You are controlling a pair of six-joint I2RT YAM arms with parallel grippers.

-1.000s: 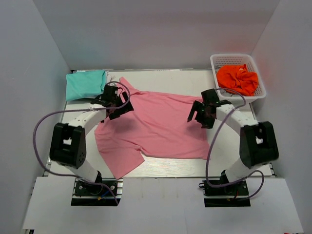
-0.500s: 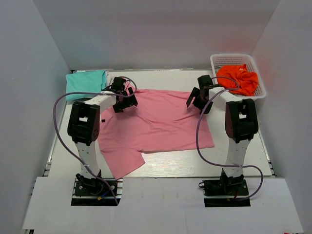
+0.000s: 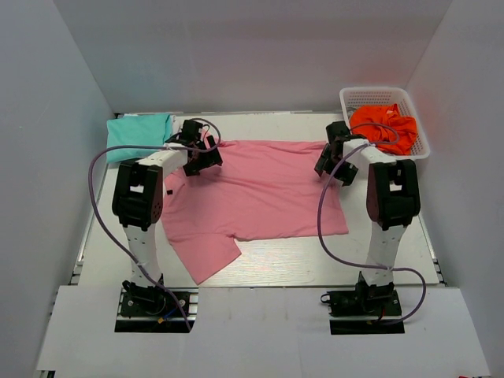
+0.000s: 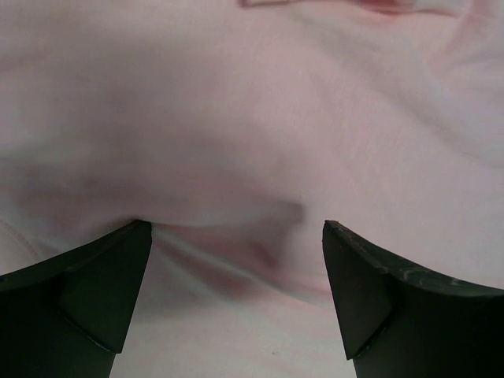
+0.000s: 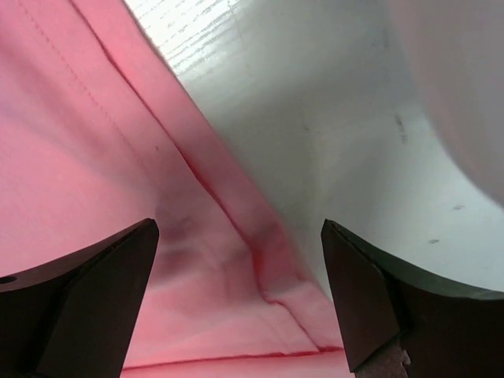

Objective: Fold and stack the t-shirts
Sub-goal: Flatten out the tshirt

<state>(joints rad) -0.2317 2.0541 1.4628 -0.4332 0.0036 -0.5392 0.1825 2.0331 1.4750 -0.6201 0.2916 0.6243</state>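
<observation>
White tabletop [image 3: 268,272] between grey walls carries the pink shirt [image 3: 252,193], spread nearly flat, with one sleeve flopped toward the near left. Over the last second both arms reached from mid-cloth out to its far corners, and that edge now lies straight. Smoothing looks done, folding not begun. Left gripper [image 3: 201,156] and right gripper [image 3: 335,161] hover there, jaws apart, holding nothing. Behind, the teal shirt [image 3: 138,135] lies folded far left, and a basket [image 3: 350,96] holds orange cloth [image 3: 384,127].

The overhead camera looks down from behind the near edge over the whole tabletop [image 3: 276,264]. Both wrist cameras face down, very close on the pink t-shirt [image 3: 260,189], which all three views share.
</observation>
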